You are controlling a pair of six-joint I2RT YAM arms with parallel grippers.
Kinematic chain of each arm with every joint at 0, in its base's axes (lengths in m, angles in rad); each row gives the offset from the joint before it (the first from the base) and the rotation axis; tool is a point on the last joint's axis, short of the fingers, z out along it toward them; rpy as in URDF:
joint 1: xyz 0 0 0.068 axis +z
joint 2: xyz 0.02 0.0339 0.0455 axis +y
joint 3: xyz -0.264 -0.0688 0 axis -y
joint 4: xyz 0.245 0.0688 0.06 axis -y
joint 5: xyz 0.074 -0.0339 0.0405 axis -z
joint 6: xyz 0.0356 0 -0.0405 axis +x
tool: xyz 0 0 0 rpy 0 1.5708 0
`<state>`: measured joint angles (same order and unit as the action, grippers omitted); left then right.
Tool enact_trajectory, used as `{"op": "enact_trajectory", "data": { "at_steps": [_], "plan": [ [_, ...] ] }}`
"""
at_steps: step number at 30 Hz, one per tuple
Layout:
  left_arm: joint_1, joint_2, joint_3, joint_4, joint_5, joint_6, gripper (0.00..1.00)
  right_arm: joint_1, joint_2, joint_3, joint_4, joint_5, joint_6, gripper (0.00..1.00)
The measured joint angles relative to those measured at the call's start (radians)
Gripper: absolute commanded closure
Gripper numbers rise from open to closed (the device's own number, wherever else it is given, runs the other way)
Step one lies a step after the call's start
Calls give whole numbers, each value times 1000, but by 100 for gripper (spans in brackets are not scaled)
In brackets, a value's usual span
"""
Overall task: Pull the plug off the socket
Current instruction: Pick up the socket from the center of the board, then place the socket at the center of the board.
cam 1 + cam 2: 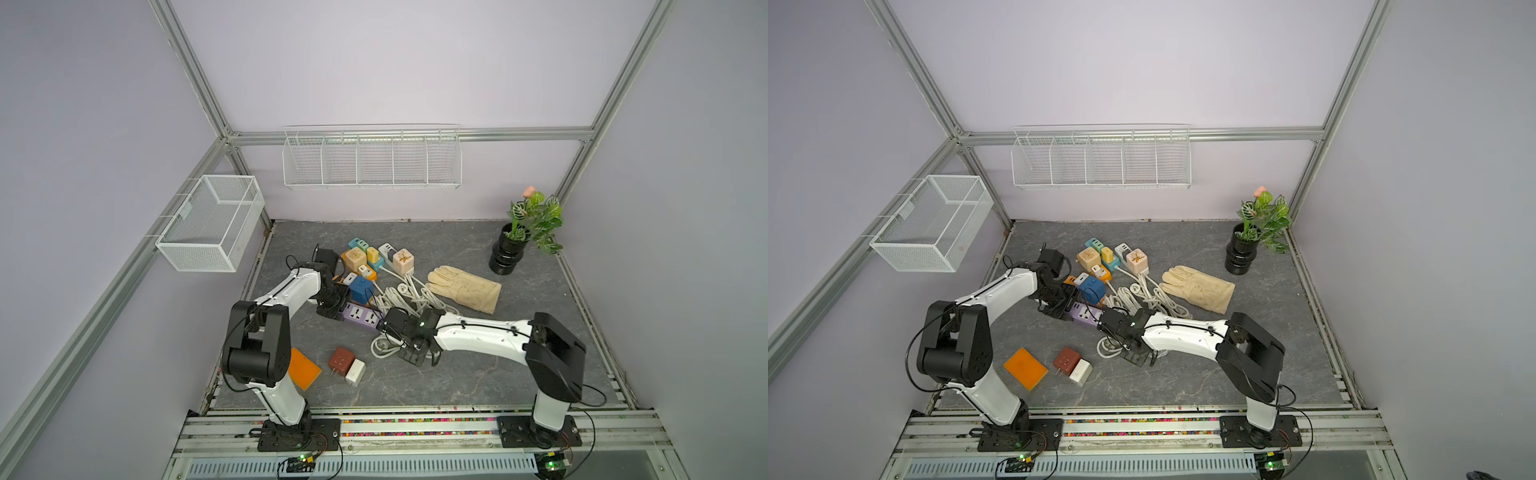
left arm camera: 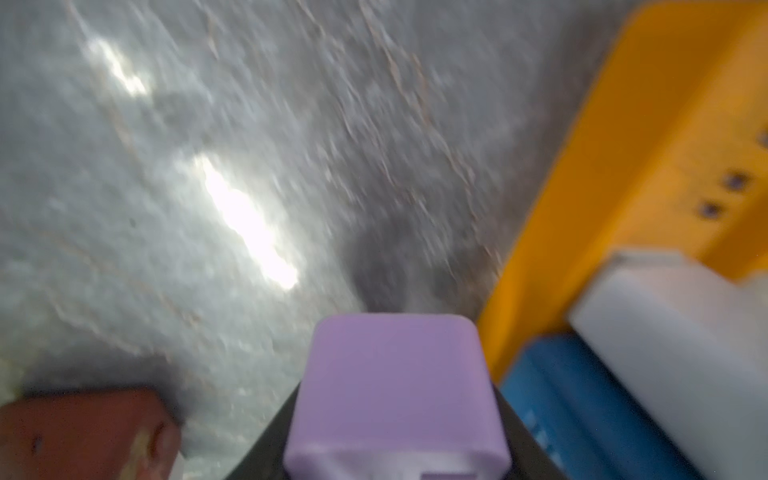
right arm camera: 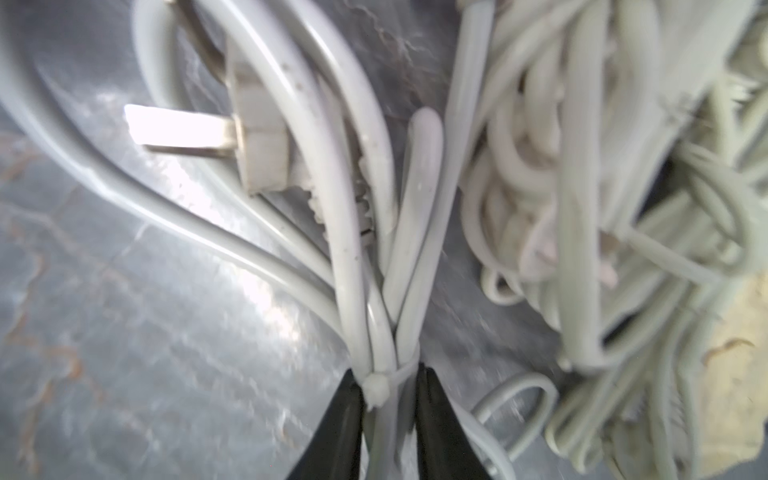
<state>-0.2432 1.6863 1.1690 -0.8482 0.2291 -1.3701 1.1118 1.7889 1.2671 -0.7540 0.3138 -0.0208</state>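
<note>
While elbow-up, R gripper [image 3: 390,379] low.

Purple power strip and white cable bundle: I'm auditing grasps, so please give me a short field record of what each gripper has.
left gripper: shut on the end of the purple power strip
right gripper: part open around the white cable bundle, at its zip tie
plug: among the bundle's loops, prongs bare, in no socket
blue cube adapter: beside the strip; plugged in or not, cannot tell
</note>
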Motion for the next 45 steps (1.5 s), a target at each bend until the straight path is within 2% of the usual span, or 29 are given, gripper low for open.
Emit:
{"op": "enact_trajectory", "data": {
  "at_steps": [11, 20, 27, 28, 29, 30, 31, 34, 38, 42, 45],
  "plan": [
    [-84, -99, 20, -47, 60, -105, 100, -13, -231, -47, -137, 47, 103, 76],
    [-258, -85, 102, 42, 49, -287, 100, -134, -323, -79, -262, 192, 209, 75],
    [-431, 38, 143, 158, 26, -464, 100, -253, -394, -180, -352, 322, 259, 69],
    [-453, 64, 151, 173, 24, -486, 100, -276, -388, -187, -368, 336, 264, 67],
    [-470, 87, 159, 183, 23, -504, 100, -293, -380, -189, -382, 348, 267, 57],
    [-485, 110, 169, 190, 18, -517, 100, -311, -368, -189, -395, 365, 275, 40],
    [-499, 137, 177, 193, 14, -529, 100, -325, -357, -189, -399, 386, 277, 29],
    [-542, 200, 199, 191, 11, -554, 100, -346, -317, -187, -397, 432, 295, 14],
    [-586, 221, 203, 185, 3, -592, 100, -356, -292, -183, -399, 439, 308, 4],
    [-626, 217, 185, 224, -9, -653, 100, -359, -293, -132, -438, 400, 363, 3],
    [-644, 207, 156, 249, -27, -682, 100, -373, -323, -92, -450, 320, 444, 4]
  ]
}}
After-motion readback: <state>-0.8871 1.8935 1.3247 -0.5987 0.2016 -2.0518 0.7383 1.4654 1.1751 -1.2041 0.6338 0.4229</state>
